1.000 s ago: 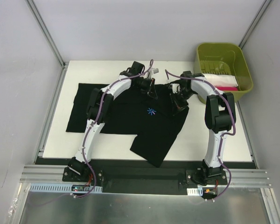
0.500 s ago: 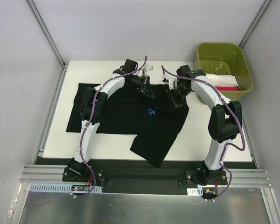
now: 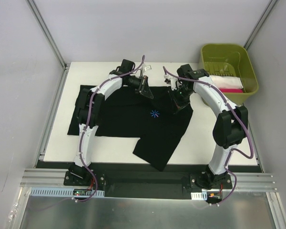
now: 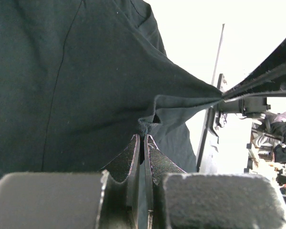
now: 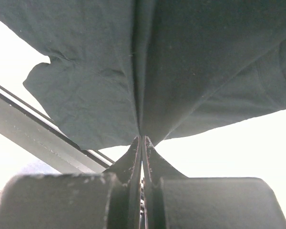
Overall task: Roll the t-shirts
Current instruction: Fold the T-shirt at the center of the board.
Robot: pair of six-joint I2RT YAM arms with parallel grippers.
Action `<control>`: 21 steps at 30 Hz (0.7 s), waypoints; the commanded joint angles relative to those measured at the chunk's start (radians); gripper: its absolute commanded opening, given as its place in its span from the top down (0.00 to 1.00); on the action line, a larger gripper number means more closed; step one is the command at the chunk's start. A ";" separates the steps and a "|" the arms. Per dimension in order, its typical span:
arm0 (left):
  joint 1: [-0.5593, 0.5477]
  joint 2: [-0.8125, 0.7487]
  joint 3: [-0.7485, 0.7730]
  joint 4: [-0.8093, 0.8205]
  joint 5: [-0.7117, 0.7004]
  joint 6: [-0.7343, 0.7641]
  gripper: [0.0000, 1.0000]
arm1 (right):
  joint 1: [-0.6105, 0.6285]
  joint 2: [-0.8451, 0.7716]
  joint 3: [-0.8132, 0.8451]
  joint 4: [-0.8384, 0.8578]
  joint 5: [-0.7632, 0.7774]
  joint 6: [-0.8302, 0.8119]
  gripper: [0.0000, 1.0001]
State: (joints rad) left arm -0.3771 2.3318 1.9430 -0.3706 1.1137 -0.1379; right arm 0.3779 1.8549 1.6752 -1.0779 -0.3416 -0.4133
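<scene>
Since a second ago I've drawn both arms farther back; left pincer (image 3: 145, 89) and right pincer (image 3: 177, 101) each pinch a raised fold of the one black t-shirt (image 3: 128, 117) spread on the tabletop (image 3: 109, 145). One green bin (image 3: 222, 46) sits far right.

No words, numbers or brand names could be read anywhere. The one mark in sight was a small light-blue starburst print (image 3: 155, 113) on the black t-shirt (image 3: 128, 121) lying on the bench, seen from the top view; it was a plain figure of thin rays with no lettering beside it. In both wrist views the same cloth showed only bare black fabric with seams, and no print or tag could be made out there.
</scene>
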 commanded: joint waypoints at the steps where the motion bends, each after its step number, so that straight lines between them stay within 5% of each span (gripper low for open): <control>1: 0.015 -0.109 -0.050 0.025 0.070 0.041 1.00 | 0.033 -0.074 0.023 -0.051 0.052 0.067 0.99; 21: 0.046 -0.192 -0.187 0.027 0.104 0.069 1.00 | 0.084 -0.095 -0.012 -0.086 0.092 0.064 0.99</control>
State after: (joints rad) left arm -0.3511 2.2261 1.7805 -0.3557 1.1530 -0.1108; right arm 0.4561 1.8320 1.6825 -1.1164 -0.2687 -0.3668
